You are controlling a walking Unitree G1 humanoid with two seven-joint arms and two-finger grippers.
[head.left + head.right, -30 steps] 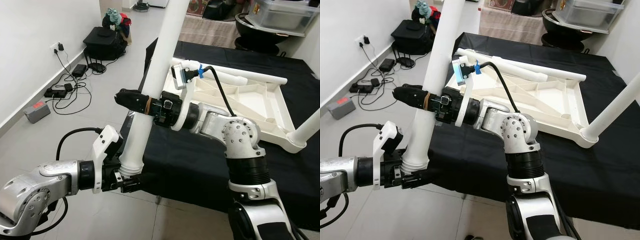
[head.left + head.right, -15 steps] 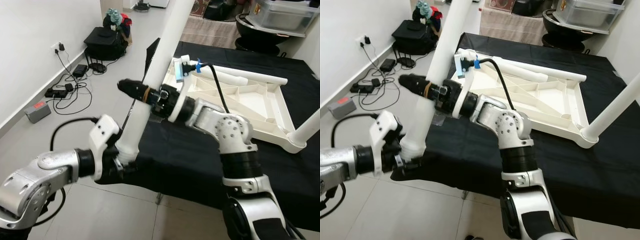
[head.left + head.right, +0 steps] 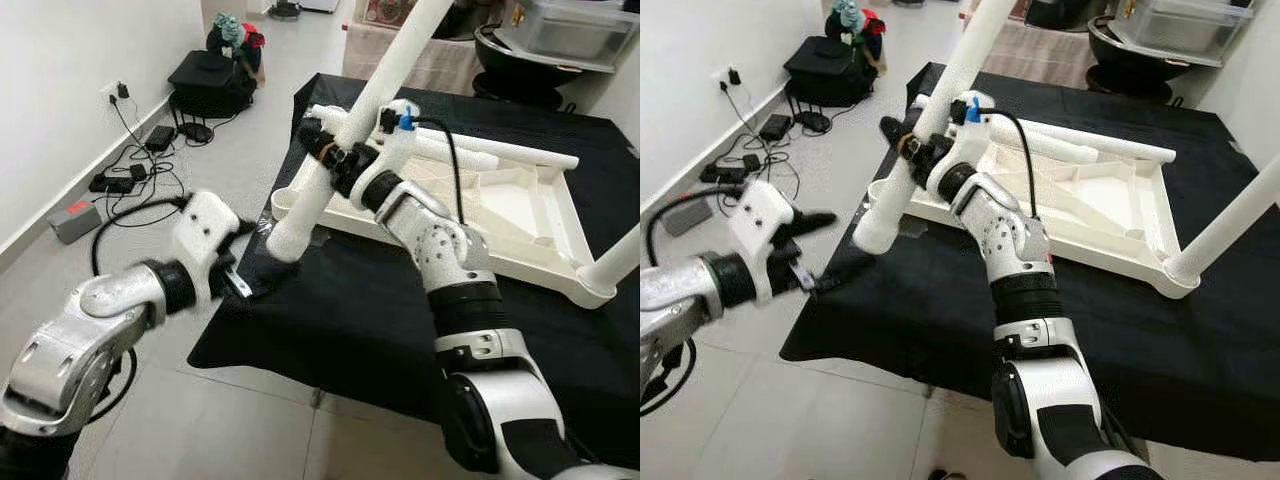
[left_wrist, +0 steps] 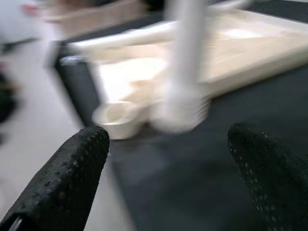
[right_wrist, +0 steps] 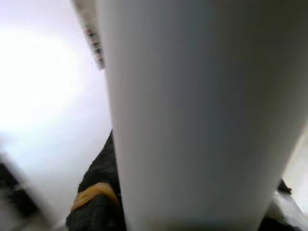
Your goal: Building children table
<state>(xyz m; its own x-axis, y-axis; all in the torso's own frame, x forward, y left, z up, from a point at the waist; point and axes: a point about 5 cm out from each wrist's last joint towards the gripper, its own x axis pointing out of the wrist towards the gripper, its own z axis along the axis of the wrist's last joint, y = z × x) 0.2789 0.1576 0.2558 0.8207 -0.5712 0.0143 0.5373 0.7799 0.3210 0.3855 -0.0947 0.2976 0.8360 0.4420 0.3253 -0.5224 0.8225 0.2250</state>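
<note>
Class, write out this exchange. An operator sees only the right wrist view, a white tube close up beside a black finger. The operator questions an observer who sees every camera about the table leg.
Operator: Where is the lower end of this leg?
Observer: The table leg is tilted. Its lower end hangs over the black cloth, just beside the round corner socket of the upturned tabletop, not in it.
Operator: Which hands are on the leg?
Observer: The right hand is shut on the leg above its lower end. The left hand is open and apart from the leg, near the cloth's edge.
</note>
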